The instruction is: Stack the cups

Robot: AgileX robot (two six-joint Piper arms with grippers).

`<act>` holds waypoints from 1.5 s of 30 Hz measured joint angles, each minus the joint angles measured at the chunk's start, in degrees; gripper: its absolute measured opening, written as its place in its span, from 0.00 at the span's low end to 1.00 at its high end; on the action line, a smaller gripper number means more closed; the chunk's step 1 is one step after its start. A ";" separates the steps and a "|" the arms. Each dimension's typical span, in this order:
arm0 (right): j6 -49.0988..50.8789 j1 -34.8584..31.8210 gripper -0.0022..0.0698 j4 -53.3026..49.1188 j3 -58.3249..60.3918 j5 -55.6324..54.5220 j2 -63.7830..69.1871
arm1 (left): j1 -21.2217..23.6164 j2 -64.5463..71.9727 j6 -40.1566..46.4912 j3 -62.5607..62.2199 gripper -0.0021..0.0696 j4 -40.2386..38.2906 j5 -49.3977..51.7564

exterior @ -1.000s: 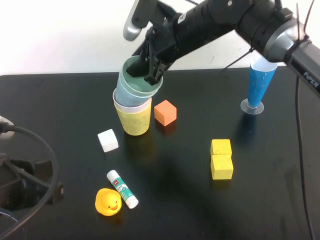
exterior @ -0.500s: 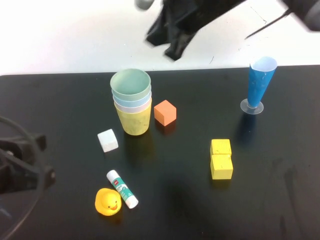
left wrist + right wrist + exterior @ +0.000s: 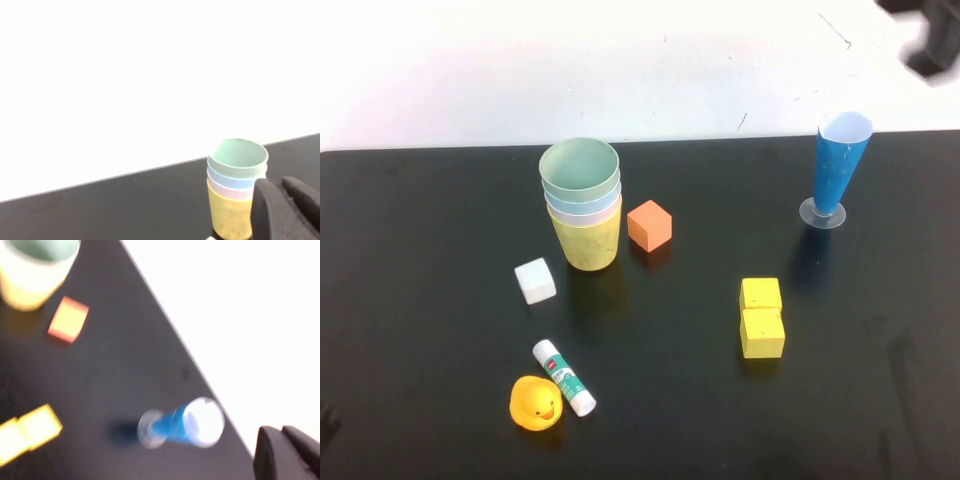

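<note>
Cups [image 3: 583, 205] nested: green top, blue, pink, yellow base, upright.

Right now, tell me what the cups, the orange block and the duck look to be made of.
Cups: likely matte plastic, flat pastel walls without glare, thin rims.
Orange block: painted wood or foam, cannot tell; dull, crisp-edged faces.
Duck: probably soft rubber or vinyl, rounded and faintly shiny.
Left gripper is up by the table's left edge; right gripper is up past the table's far right edge.

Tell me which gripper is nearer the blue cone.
Right. The right gripper hangs above the table's far right corner, just beyond the blue cone. The left gripper is across the table, up by its left edge.
</note>
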 joint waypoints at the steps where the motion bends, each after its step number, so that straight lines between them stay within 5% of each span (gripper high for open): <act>1: 1.06 0.00 0.04 -0.54 4.60 -1.35 -2.78 | 0.00 -1.01 0.00 1.50 0.03 0.00 -1.88; 13: 16.48 0.00 0.04 -2.52 56.11 -26.28 -33.32 | 0.00 -6.72 0.06 12.49 0.03 0.00 -4.96; 22: 21.46 0.00 0.04 -0.96 82.83 -37.45 -55.04 | 0.00 -6.72 0.06 13.38 0.03 0.00 -3.33; 29: 24.67 0.00 0.04 0.47 88.76 -33.48 -65.49 | 0.00 -6.72 0.06 13.50 0.03 0.00 -3.33; 45: 25.99 0.00 0.03 0.67 89.00 -27.97 -66.01 | 0.00 -6.87 0.06 13.77 0.03 0.00 -3.24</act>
